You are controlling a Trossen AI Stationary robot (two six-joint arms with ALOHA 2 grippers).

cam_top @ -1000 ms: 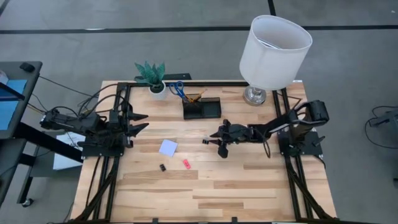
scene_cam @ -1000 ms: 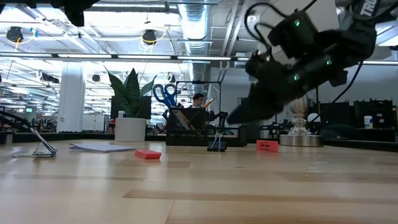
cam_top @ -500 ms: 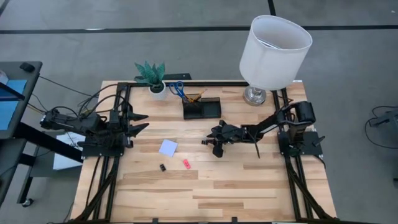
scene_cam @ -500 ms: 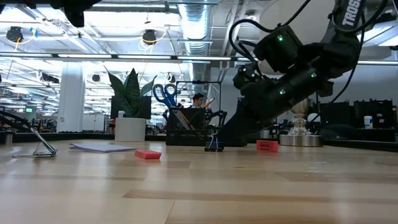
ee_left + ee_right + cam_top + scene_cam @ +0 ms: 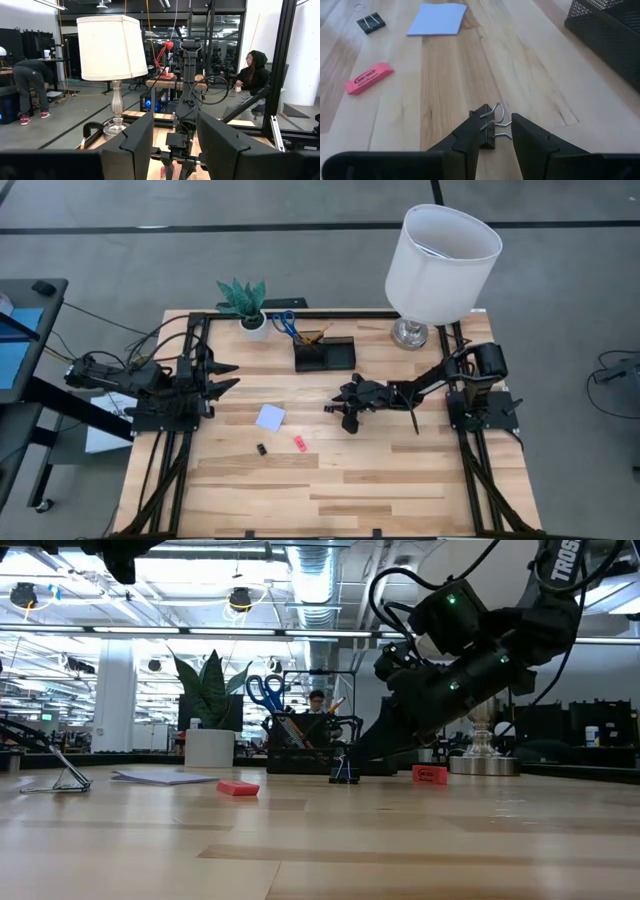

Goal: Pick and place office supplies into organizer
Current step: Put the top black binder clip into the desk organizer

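My right gripper [image 5: 492, 131] is low over the table's middle [image 5: 332, 408], part open around a small black binder clip [image 5: 489, 136] that stands on the wood [image 5: 345, 772]. The black mesh organizer [image 5: 323, 353] stands at the far edge, with blue-handled scissors [image 5: 284, 320] and pens upright in its cup. A pale lavender note pad [image 5: 270, 417], a pink eraser [image 5: 300, 444] and a second black clip [image 5: 261, 449] lie flat left of the gripper. My left gripper [image 5: 228, 377] waits open at the table's left side. My right gripper has the binder clip between its two parted fingers [image 5: 470, 132], with the black body [image 5: 488, 140] against one finger and the wire handles [image 5: 497, 116] reaching toward the other. The fingers come slanting down from the table's right. The clip's base rests on the table.
A white pot with a green plant [image 5: 246, 305] stands left of the organizer, and a lamp with a large white shade [image 5: 440, 255] at the far right corner. Another pink piece [image 5: 429, 774] lies under the right arm. Bare wood stretches along the near half.
My right gripper has come down and toward the table's left, from above and right of the binder clip to table height with its fingertips around it. In the last half second it has kept still. The clip has stayed on the table.
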